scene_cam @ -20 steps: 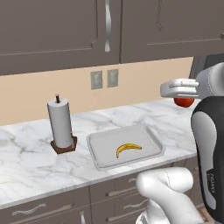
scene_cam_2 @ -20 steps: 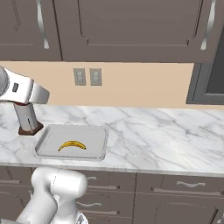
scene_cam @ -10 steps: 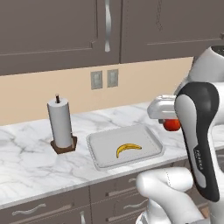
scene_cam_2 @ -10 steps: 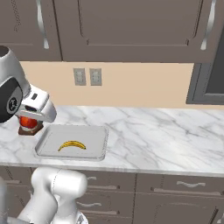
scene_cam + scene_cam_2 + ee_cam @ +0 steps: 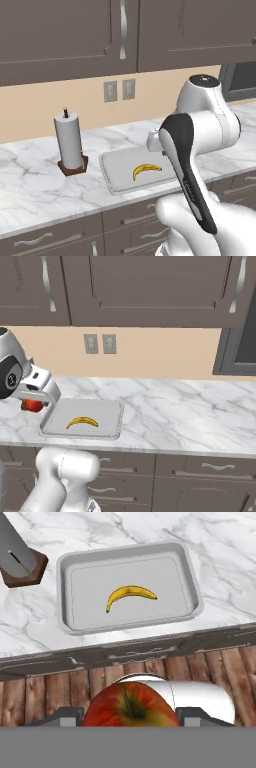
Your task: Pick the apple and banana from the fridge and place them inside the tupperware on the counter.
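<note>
Now the pincer [image 5: 129,724], clamped on the glossy red round apple [image 5: 131,706], hangs off the desk's [image 5: 215,557] front edge; the shallow light-grey rectangular tupperware [image 5: 192,594], holding the curved yellow banana [image 5: 130,595], lies straight ahead.

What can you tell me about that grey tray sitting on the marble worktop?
The shallow rectangular light-grey tray has rounded corners and a raised rim and looks like smooth plastic. It lies flat on the white marble-patterned counter, near the front edge, beside the paper-towel roll's brown base. One small curved yellow banana rests on its floor.
</note>
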Tool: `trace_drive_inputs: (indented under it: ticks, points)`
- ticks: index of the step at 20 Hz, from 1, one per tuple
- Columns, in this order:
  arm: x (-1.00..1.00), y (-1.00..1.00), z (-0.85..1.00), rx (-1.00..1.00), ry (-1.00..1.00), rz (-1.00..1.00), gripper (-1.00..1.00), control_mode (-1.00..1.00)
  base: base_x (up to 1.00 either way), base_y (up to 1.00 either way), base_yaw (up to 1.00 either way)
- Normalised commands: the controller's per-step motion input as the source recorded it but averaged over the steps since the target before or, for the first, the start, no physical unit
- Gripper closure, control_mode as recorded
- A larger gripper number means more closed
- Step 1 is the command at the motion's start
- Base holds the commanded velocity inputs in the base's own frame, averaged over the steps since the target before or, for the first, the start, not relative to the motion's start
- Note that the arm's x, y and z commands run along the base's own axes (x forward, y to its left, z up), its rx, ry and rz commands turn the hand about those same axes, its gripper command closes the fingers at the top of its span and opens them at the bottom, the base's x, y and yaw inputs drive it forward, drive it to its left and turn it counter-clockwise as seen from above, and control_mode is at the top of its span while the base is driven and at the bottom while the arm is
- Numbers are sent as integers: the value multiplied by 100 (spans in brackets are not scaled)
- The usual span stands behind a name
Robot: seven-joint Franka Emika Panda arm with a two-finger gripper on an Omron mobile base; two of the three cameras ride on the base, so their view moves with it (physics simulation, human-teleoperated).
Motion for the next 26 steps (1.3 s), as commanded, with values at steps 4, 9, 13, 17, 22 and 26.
trace_drive_inputs:
  ticks: [4, 9, 13, 17, 22, 26]
  points:
    - [67, 20, -46, 0, 8, 0, 100, -100, 0, 0, 0]
    - [73, 17, -42, 0, 13, 0, 100, -100, 0, 0, 0]
    - [66, 16, -44, 0, 13, 0, 100, -100, 0, 0, 0]
    - [62, 16, -47, 0, 10, 0, 100, -100, 0, 0, 0]
    - [61, 15, -49, 0, 14, 0, 100, -100, 0, 0, 0]
    - [57, 14, -50, 0, 12, 0, 100, -100, 0, 0, 0]
